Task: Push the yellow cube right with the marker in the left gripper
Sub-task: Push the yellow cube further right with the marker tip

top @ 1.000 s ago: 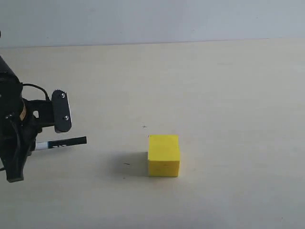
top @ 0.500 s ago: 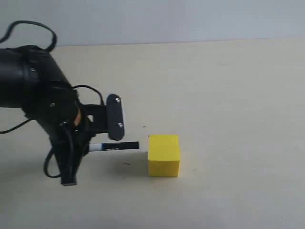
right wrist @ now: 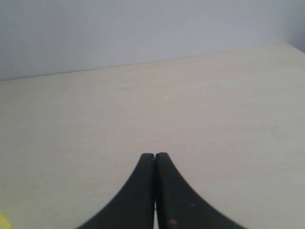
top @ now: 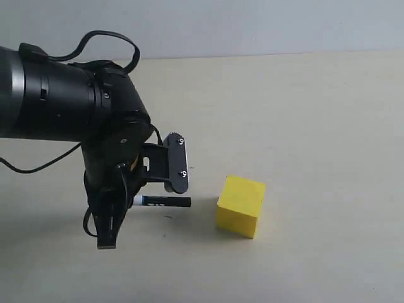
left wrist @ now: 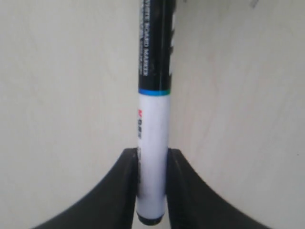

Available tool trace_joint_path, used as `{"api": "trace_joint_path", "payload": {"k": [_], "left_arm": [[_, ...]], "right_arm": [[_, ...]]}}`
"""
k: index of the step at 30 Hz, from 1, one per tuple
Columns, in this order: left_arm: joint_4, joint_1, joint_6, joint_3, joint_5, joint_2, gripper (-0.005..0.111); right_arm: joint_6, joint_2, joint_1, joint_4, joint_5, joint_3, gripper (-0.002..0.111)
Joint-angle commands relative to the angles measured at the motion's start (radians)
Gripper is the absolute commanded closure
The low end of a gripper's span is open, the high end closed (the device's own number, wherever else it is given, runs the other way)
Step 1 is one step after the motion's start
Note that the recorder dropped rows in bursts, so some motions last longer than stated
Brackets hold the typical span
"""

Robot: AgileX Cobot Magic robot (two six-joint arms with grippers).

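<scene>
Yellow cube (top: pixel 240 206) sits on the pale table (top: pixel 315 126) in the exterior view, turned so that one upright edge faces us. It lies to the right of the left gripper (top: pixel 140 199). We see the gripper pinching the marker (top: pixel 163 202) low over the table, with the pen level and its black end pointing right toward the cube. A bare strip of table separates that end from the cube's nearest face, so the two are near but apart. A black cable (top: pixel 107 38) loops over the bulky wrist.

From the left wrist view, we look along the marker (left wrist: pixel 153 119). The left gripper (left wrist: pixel 151 153) clamps the white barrel, a black finger (left wrist: pixel 125 191) pressing on each side, and the black part runs away from the jaws over bare table. The cube does not show here.

From the right wrist view, we see the right gripper (right wrist: pixel 155 157) above the table with its jaws pressed together and nothing between them.
</scene>
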Motion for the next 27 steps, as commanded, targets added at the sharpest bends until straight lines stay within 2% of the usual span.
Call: {"api": "trace_joint_path", "payload": {"k": [1, 3, 9, 12, 18, 23, 27], "left_arm": [[-0.065, -0.088, 0.055, -0.029, -0.123, 0.029, 0.107], [-0.065, -0.117, 0.053, -0.071, -0.117, 0.048, 0.107], [-0.044, -0.050, -0.022, -0.077, 0.041, 0.046, 0.107], [-0.044, -0.050, -0.024, -0.077, 0.007, 0.050, 0.107], [-0.049, -0.109, -0.024, -0.096, -0.183, 0.078, 0.107], [-0.049, -0.116, -0.037, -0.132, -0.127, 0.106, 0.107], [-0.034, -0.099, -0.050, -0.132, -0.023, 0.106, 0.107]], "right_arm": [[0.000, -0.006, 0.002, 0.001, -0.007, 0.004, 0.108], [0.000, -0.006, 0.002, 0.001, -0.007, 0.004, 0.108], [0.000, -0.006, 0.002, 0.001, -0.007, 0.004, 0.108], [0.000, -0.006, 0.002, 0.001, -0.007, 0.004, 0.108], [0.000, -0.006, 0.002, 0.001, 0.001, 0.004, 0.108], [0.000, -0.006, 0.002, 0.001, -0.001, 0.004, 0.108], [0.000, -0.006, 0.002, 0.001, -0.001, 0.004, 0.108]]}}
